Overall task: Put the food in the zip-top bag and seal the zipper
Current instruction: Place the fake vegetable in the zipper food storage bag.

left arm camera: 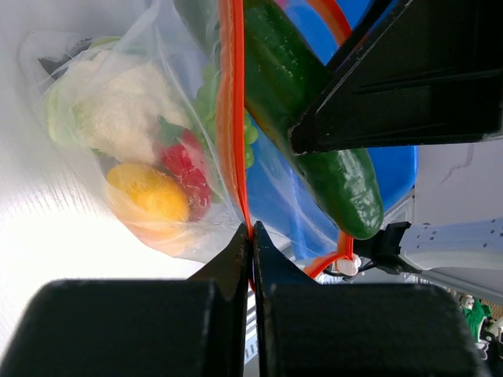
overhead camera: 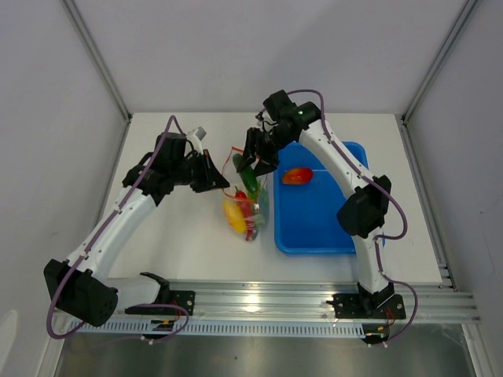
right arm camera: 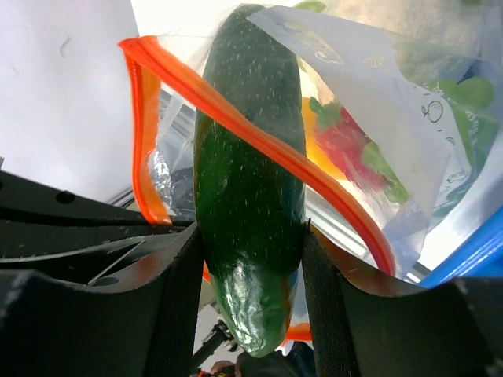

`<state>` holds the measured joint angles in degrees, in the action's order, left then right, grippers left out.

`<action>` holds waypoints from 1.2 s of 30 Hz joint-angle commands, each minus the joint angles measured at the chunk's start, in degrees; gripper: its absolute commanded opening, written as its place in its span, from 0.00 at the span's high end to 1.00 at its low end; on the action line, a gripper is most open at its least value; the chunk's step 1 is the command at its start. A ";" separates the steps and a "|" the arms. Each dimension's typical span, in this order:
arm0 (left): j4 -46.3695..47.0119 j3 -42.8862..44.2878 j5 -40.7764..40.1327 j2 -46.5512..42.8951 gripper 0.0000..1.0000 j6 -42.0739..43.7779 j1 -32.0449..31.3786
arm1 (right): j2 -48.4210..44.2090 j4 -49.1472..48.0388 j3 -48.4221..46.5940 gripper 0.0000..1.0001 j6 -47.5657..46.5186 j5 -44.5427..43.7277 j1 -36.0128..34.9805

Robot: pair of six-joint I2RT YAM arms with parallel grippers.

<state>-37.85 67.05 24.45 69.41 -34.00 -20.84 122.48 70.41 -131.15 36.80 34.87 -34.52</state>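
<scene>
The left gripper (left arm camera: 251, 229) is closed on the zipper (left arm camera: 230, 118); the right gripper (right arm camera: 253, 243) holds the cucumber (right arm camera: 247, 141) at the bag (right arm camera: 393, 118) mouth.

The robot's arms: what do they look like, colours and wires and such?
The left arm and right arm are white tubes joined by chunky black housings, with a purple cable looping along each. The left gripper and right gripper have flat matte-black fingers.
</scene>
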 commanded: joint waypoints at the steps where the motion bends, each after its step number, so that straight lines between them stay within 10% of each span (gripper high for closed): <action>1: 2.08 -0.25 1.48 -1.55 1.00 0.16 0.36 | 0.92 1.74 -4.72 0.54 -1.81 -2.26 -0.46; 9: 1.72 -0.07 1.83 -1.38 0.99 0.34 0.36 | 0.13 3.50 -5.43 0.30 -3.31 -3.76 -0.98; 22: 0.75 0.10 1.48 -2.08 0.99 1.04 0.36 | -1.27 3.94 -8.24 0.28 -4.27 -6.13 -1.51; 28: 0.84 -1.04 1.48 -2.61 1.00 1.13 0.36 | -5.13 4.38 -10.35 0.27 -8.13 -15.96 -0.02; 33: 0.41 -1.22 1.04 -3.31 0.99 1.39 0.36 | -9.27 5.17 -8.87 0.01 -11.66 -29.48 2.26; 36: 0.23 -1.13 1.04 -3.49 0.99 1.39 0.36 | -11.20 4.65 -5.54 0.01 -12.28 -30.13 5.59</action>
<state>-37.95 65.95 24.77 67.81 -33.91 -20.84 116.09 74.72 -138.28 27.03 11.35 -32.12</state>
